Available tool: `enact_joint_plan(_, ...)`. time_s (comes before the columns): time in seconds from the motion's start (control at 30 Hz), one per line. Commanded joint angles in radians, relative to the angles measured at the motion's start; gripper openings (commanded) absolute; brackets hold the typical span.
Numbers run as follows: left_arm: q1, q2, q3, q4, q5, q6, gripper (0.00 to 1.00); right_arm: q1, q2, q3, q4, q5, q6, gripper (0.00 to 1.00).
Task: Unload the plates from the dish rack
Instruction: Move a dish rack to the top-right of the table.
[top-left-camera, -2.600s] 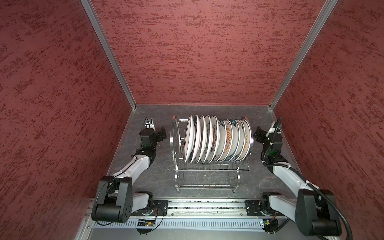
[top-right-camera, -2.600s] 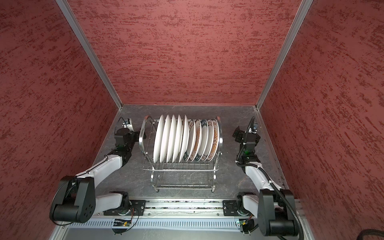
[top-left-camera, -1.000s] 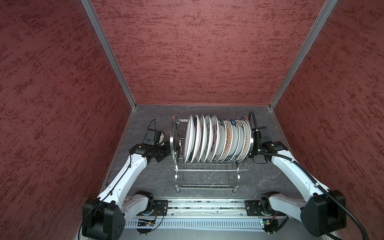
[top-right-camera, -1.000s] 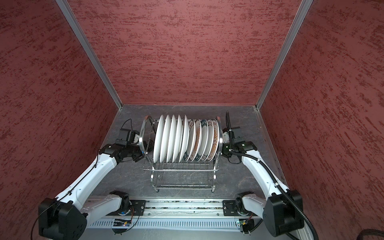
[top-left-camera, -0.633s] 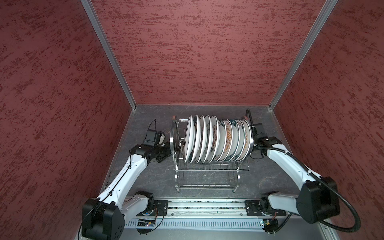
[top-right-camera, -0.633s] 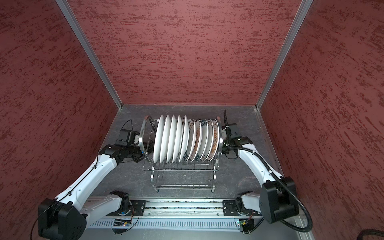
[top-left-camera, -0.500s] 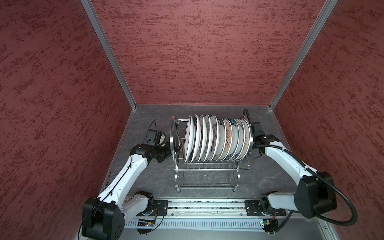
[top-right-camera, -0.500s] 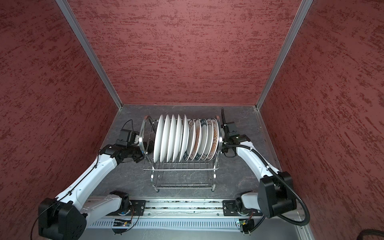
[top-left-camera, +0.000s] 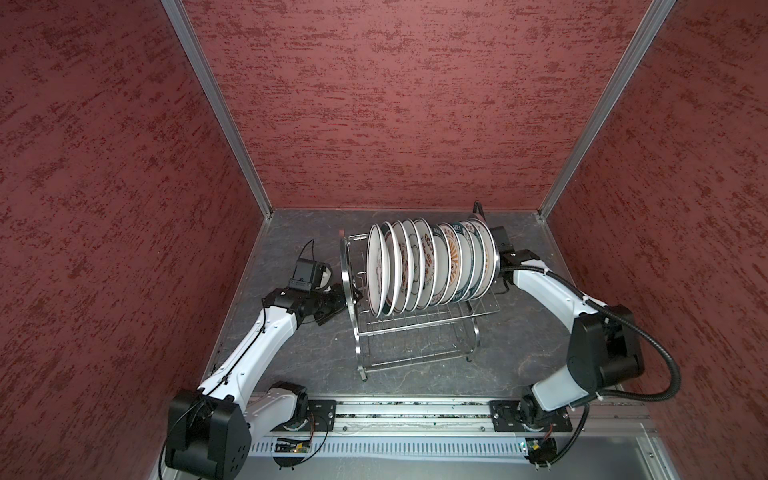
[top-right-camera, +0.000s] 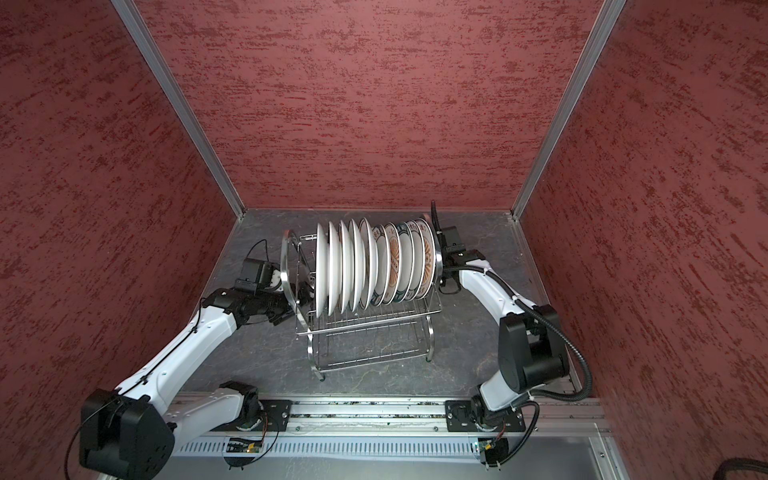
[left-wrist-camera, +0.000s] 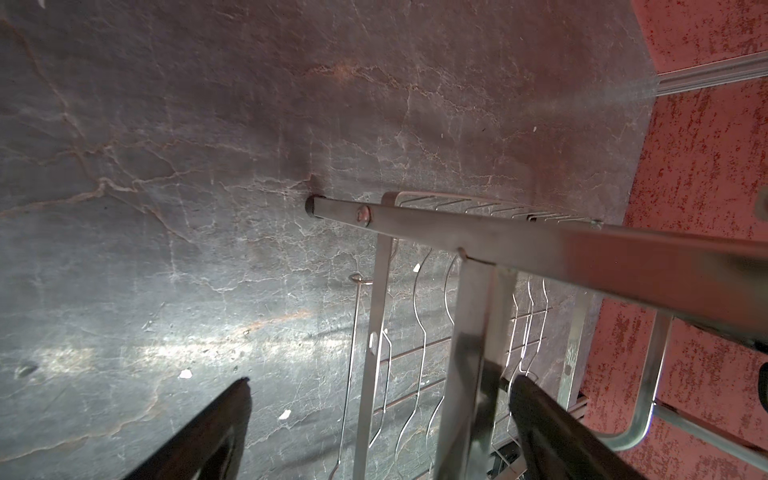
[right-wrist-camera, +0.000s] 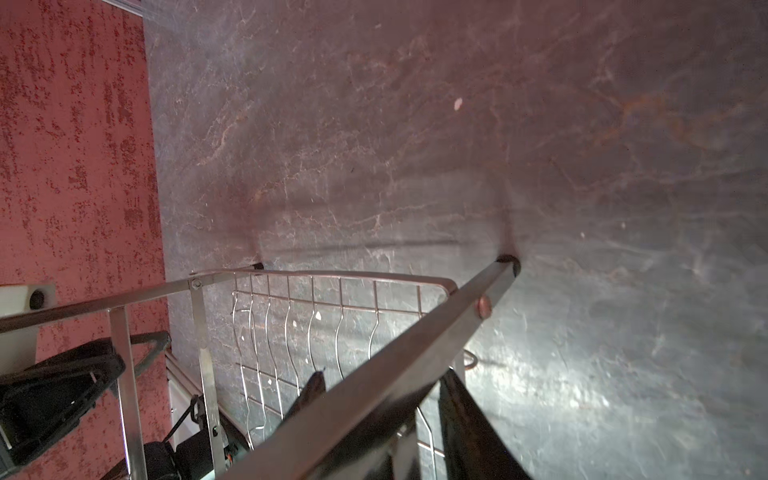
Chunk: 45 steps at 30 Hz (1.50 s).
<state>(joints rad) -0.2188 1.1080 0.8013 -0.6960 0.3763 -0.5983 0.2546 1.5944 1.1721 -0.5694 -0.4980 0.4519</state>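
Right wrist view: right hand (right-wrist-camera: 382, 374) narrow, pinching the dish rack (right-wrist-camera: 415, 345) at its right end, left hand (left-wrist-camera: 381, 379) wide astride its left end; plates (top-left-camera: 428, 262) all standing on its upper shelf, mid-worktop (top-left-camera: 324, 361), so clamp left before shifting and keep it level.

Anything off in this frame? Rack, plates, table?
Yes: the dish rack sits askew, its shelves slanting against the front rail; right end turned back or lifted, can't tell. The right gripper grips the rack's end bar, not a plate. The plates are all slotted.
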Motion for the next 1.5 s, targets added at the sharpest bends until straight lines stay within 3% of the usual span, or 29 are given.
enact_joint_plan(0.0, 0.004, 0.007, -0.011, 0.027, -0.005, -0.005, 0.97, -0.001, 0.066, 0.100, 0.119, 0.001, -0.016, 0.45)
enact_joint_plan(0.4, 0.062, 0.077, 0.018, 0.073, -0.014, 0.000, 0.97, 0.012, 0.337, 0.421, 0.140, -0.054, -0.055, 0.45)
enact_joint_plan(0.97, 0.134, 0.119, 0.049, 0.094, -0.046, 0.008, 0.98, 0.061, 0.600, 0.744, 0.162, -0.157, -0.107, 0.51)
enact_joint_plan(1.23, 0.177, 0.056, 0.020, 0.075, -0.056, 0.007, 0.99, 0.050, 0.567, 0.720, 0.095, -0.020, -0.128, 0.73)
enact_joint_plan(1.47, 0.213, 0.014, 0.006, 0.056, -0.064, 0.017, 0.99, -0.008, 0.453, 0.547, 0.160, 0.002, -0.092, 0.77)
